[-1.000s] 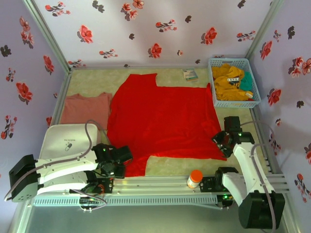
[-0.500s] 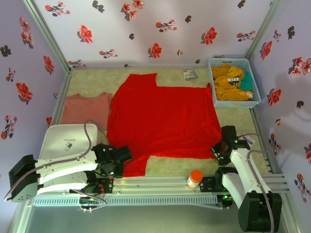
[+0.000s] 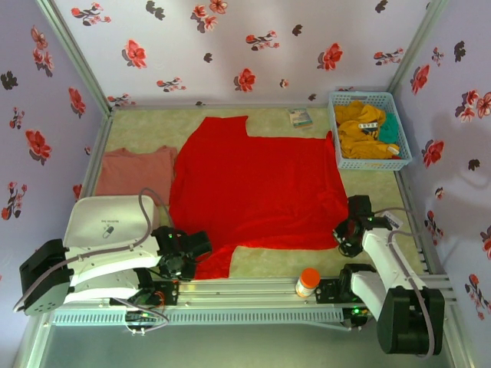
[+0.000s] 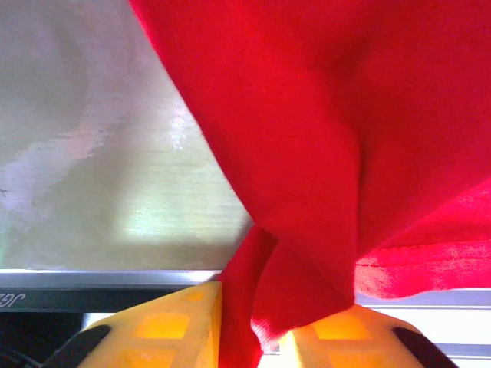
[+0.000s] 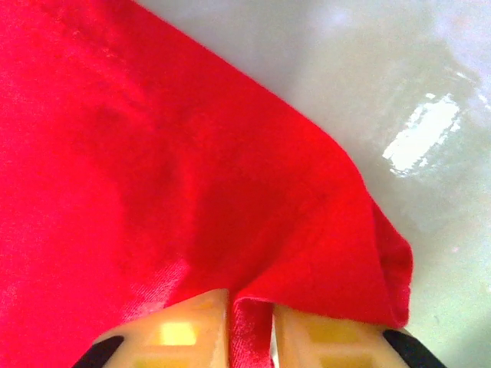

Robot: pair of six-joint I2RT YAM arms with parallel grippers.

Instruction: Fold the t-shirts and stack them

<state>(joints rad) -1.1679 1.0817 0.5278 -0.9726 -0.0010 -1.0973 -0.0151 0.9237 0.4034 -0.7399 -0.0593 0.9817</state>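
Red shirt point(image 3: 257, 188) lies spread flat, reaching away from both arms, with left gripper point(image 4: 252, 330) closing on its near-left corner, right gripper point(image 5: 251, 322) pinched on near-right corner, near edge running across between them.

We see bright, even light from overhead, with only soft shadows. In our wrist views the surface point(image 5: 426, 134) glares white in patches, and the close red t-shirt point(image 4: 322, 153) looks oversaturated and soft.

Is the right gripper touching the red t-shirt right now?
Touching. In the right wrist view, the right gripper has a fold of the red t-shirt pinched between its yellow fingers, with cloth filling the narrow gap.
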